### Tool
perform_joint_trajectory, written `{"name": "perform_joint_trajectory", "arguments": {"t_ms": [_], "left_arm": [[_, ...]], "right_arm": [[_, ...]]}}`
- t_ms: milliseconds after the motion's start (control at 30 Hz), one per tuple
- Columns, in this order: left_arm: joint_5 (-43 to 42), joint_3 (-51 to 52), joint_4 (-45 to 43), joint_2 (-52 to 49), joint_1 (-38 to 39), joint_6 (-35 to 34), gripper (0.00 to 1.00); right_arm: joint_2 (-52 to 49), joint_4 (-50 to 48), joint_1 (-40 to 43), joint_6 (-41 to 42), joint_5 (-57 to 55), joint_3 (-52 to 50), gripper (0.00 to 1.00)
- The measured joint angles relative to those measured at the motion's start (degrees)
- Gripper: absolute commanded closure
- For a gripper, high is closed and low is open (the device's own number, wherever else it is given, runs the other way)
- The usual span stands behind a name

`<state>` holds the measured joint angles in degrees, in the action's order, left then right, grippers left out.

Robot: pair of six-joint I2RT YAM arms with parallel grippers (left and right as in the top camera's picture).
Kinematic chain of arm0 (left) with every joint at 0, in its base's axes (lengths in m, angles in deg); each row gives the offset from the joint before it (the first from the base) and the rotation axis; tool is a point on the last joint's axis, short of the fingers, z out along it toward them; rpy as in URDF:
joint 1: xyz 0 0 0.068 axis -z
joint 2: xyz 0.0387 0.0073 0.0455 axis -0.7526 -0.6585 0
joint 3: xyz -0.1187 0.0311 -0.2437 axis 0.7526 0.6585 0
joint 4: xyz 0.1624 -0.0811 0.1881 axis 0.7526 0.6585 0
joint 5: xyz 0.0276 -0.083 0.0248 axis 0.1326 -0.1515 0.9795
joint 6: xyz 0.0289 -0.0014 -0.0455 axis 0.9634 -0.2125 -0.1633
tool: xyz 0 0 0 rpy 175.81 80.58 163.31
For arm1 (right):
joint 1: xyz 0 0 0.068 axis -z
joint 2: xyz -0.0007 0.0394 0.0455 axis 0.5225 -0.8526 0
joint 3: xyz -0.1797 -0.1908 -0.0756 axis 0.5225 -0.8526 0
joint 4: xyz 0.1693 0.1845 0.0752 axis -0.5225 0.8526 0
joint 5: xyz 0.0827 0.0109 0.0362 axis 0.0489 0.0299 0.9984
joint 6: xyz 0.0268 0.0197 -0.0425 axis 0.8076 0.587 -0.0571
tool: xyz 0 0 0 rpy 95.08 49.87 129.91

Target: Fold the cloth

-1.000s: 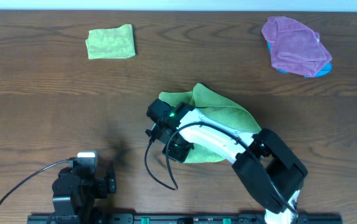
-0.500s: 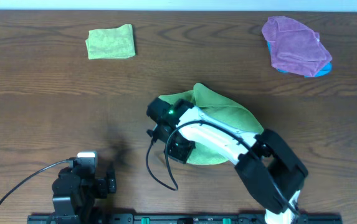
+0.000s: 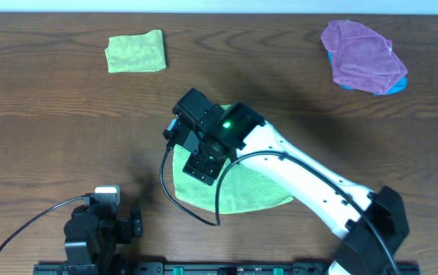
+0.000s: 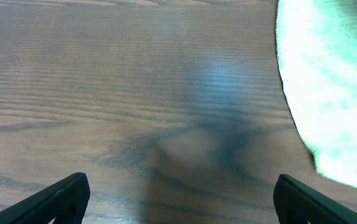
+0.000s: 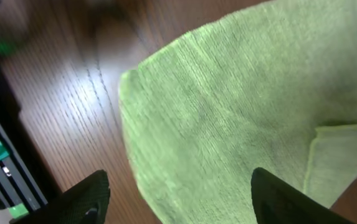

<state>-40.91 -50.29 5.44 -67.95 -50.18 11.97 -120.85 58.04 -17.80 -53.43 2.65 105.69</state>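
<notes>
Overhead, the cloth [image 3: 241, 191] lies spread on the brown wooden table [image 3: 50, 130], a little nearer to me than the middle. It is lime green, and my right arm [image 3: 310, 179] reaches across it from the lower right, hiding much of its far part. My right gripper [image 5: 179, 180] hangs over the cloth's left half with its two fingers spread wide and nothing between them. In the right wrist view the terry surface lies below the fingers and is not pinched. That view also shows one rounded corner of the cloth toward the upper left with bare wood beyond it. At the lower right, a second layer's corner lies on top of the first. My left gripper [image 4: 181, 182] sits low by the table's near left edge, apart from the cloth. Its fingers are parted wide over bare wood and hold nothing. In the left wrist view a washed-out pale edge of the cloth shows at the upper right. Well away, a paler green cloth [image 3: 135, 52] lies folded at the far left. A purple cloth [image 3: 360, 53] lies bunched at the far right, with something blue [image 3: 397, 85] peeking from under it.
</notes>
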Motion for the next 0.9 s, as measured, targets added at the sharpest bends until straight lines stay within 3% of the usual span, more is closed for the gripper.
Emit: {"name": "perform_joint_trajectory", "arguments": {"t_ms": [233,367,667,900], "left_arm": [[0.0,0.1,-0.5,0.0,0.0,0.0,0.04],[0.0,0.2,-0.5,0.0,0.0,0.0,0.04],[0.0,0.2,-0.5,0.0,0.0,0.0,0.04],[0.0,0.2,-0.5,0.0,0.0,0.0,0.05]], "right_arm": [[-0.9,3.5,0.0,0.2,-1.5,-0.6,0.27],[-0.9,3.1,0.0,-1.9,3.1,-4.7,0.29],[-1.0,-8.0,-3.8,-3.5,7.7,-13.4,0.28],[-4.0,-9.8,-4.7,-3.5,8.5,-13.9,0.29]]}}
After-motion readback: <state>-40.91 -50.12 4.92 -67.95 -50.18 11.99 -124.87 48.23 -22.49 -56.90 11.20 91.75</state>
